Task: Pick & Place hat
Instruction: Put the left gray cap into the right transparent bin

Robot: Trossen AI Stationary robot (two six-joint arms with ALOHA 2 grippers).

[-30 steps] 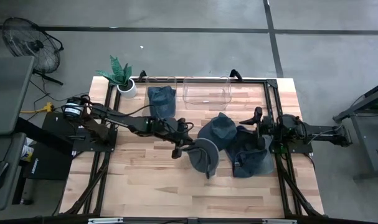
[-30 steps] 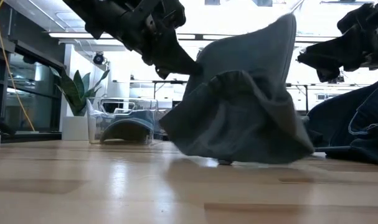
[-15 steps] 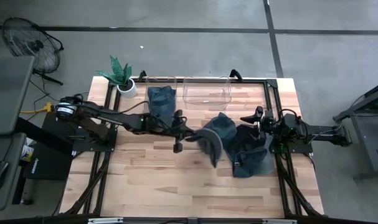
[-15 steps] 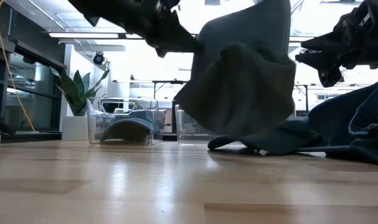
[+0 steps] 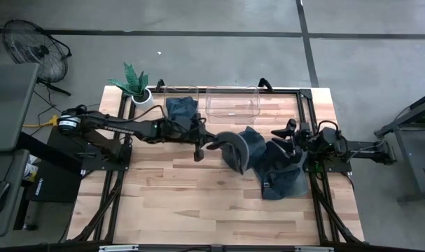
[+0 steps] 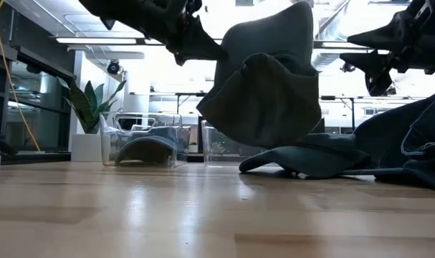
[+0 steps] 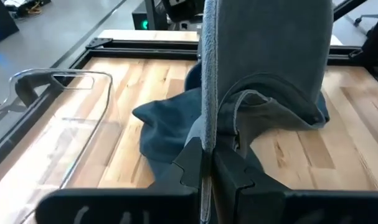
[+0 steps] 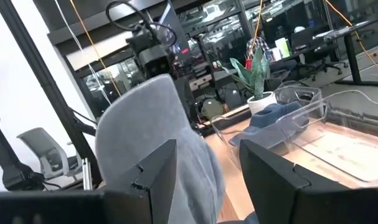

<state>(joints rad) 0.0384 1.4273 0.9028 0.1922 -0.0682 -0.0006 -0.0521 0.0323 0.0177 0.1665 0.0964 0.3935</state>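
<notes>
Now the left tool (image 5: 211, 145) carries a hat (image 5: 234, 147) pinched by its brim, clear of the desk (image 5: 170, 196) at centre. Next, hand it over to the right tool. Right tool (image 5: 288, 134) waits, spread, at three o'clock.

The high view looks straight down from well above the wooden table (image 5: 163, 189), taking in both arms and surrounding floor. The low view sits at tabletop level, facing across the table toward 12 o'clock, close to the lifted grey hat (image 6: 267, 93). The left wrist view looks along the left gripper (image 7: 206, 163) toward 3 o'clock, very near the hat. The right wrist view faces toward 9 o'clock, past the hat to the potted plant (image 8: 258, 74). All four views share the hat; the clear bins (image 5: 232, 102) appear in each.
</notes>
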